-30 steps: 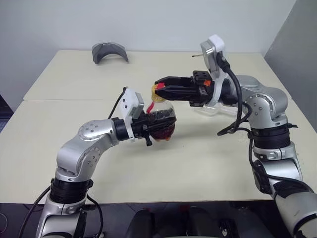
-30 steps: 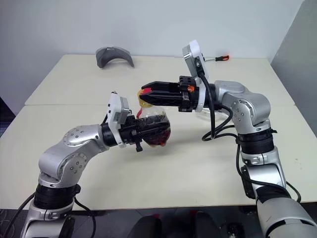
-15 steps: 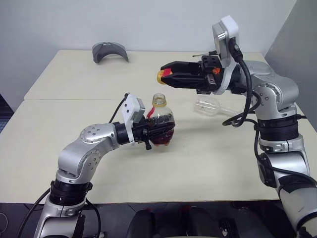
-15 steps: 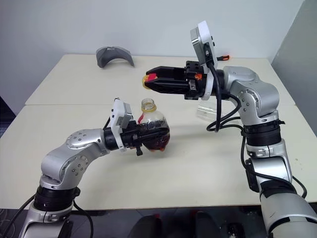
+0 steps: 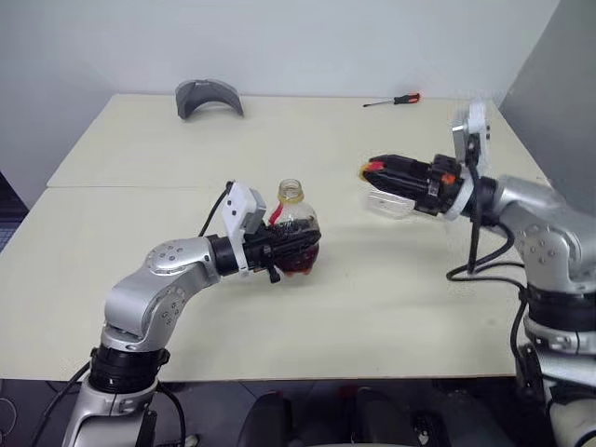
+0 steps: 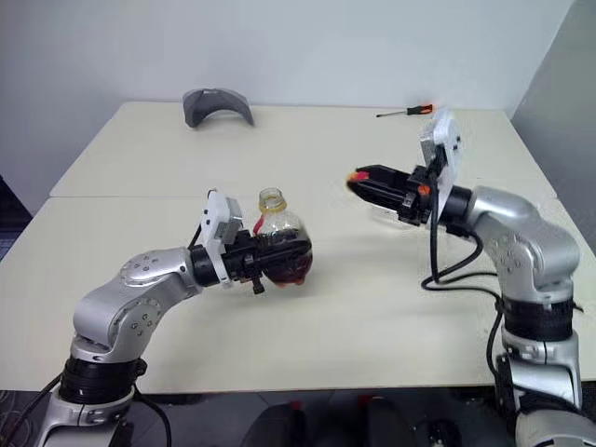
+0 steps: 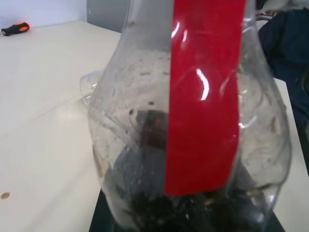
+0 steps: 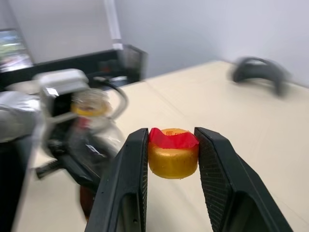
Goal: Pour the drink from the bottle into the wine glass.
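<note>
Bottle (image 5: 296, 235): uncapped, upright, near the middle of the table (image 5: 140, 140), its rounded body clamped in the left gripper (image 5: 291, 246), whose black fingers are pressed against its sides.
Drink (image 5: 300, 261): a small dark reddish-brown pool low in the bottle; none of it looks poured yet.
Cap (image 8: 173, 152): yellow with a red strip, pinched between the fingers of the right gripper (image 5: 382, 173), which is held above the table on the right.
Wine glass (image 5: 391, 203): clear, apparently lying on its side on the table just under and beyond the right gripper, to the right of the bottle; its bowl appears empty, though the arm hides part of it.
Done: the bottle is opened and held.
Left: by my reading, put the cap down, get the glass standing and steady, then tip the bottle over its rim.
Elsewhere: a grey curved object (image 5: 209, 96) at the far left, a screwdriver (image 5: 392, 100) at the far right.
</note>
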### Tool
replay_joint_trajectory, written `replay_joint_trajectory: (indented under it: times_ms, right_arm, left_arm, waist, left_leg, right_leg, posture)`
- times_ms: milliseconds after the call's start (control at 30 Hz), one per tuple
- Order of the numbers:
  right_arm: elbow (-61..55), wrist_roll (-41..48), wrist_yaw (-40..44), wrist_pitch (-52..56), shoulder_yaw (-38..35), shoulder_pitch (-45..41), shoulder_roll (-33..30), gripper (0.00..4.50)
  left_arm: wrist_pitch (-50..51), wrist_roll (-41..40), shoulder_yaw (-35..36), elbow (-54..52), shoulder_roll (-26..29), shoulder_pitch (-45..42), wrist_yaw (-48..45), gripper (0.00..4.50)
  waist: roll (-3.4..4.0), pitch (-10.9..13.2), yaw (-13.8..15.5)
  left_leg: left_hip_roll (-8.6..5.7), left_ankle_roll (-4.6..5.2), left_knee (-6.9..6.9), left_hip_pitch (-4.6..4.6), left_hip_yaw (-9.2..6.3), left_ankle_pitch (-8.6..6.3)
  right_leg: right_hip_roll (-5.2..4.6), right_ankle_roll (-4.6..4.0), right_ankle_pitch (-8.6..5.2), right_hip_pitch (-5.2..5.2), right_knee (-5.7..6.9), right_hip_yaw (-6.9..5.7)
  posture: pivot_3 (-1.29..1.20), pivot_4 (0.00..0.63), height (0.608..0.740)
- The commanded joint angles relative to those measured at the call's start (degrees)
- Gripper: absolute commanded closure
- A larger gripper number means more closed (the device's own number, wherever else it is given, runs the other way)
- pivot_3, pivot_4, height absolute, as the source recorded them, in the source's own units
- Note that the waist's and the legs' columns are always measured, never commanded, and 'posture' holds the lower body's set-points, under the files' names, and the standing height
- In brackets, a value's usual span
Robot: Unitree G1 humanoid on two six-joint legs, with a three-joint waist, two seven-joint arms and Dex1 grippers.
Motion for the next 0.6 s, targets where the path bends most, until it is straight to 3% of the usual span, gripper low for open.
replay_joint_trajectory:
  times_ms: [33, 300, 433, 600]
  right_arm:
    - [-10.5, -3.4, -13.5, 1.1, -1.9, 7.2, 3.9, 3.34]
    - [-17.7, -15.1, -30.3, -1.3, 0.0, 25.3, 10.7, 3.34]
    - [-17.9, -19.1, -32.7, -4.9, 1.3, 30.8, 12.1, 3.34]
    - [-8.8, -24.8, -34.3, -15.9, 3.6, 33.9, 14.9, 3.34]
  left_arm:
    - [-1.4, -0.4, 0.5, -2.8, -0.7, -0.2, 0.7, 3.46]
    - [-2.0, 0.0, -0.6, -0.9, -2.0, -2.0, 0.2, 3.46]
    - [-2.2, 0.0, -1.1, 0.1, -2.4, -3.0, 0.0, 3.46]
    - [-1.8, -0.3, -1.7, -0.5, -3.6, -3.2, 0.7, 3.46]
  waist:
    - [0.0, 0.0, 0.0]
    - [0.0, 0.0, 0.1]
    - [0.01, 0.0, 0.1]
    - [0.01, 0.0, -0.1]
  left_leg:
    - [0.01, -0.03, -0.04, 0.0, -0.01, 0.01]
    - [-0.04, -0.18, -0.03, 0.01, 0.01, 0.1]
    - [-0.04, -0.19, -0.04, 0.03, 0.02, 0.11]
    - [-0.04, -0.18, -0.06, 0.08, 0.05, 0.1]
  right_leg:
    - [0.01, 0.0, 0.0, 0.0, 0.0, 0.0]
    - [0.02, 0.02, -0.01, 0.01, -0.03, 0.06]
    - [0.07, 0.02, -0.01, 0.02, -0.03, 0.08]
    - [0.1, 0.03, -0.02, 0.02, -0.03, 0.13]
  posture:
    - [0.0, 0.15, 0.74]
    - [0.0, 0.15, 0.74]
    - [0.0, 0.15, 0.74]
    - [0.0, 0.15, 0.74]
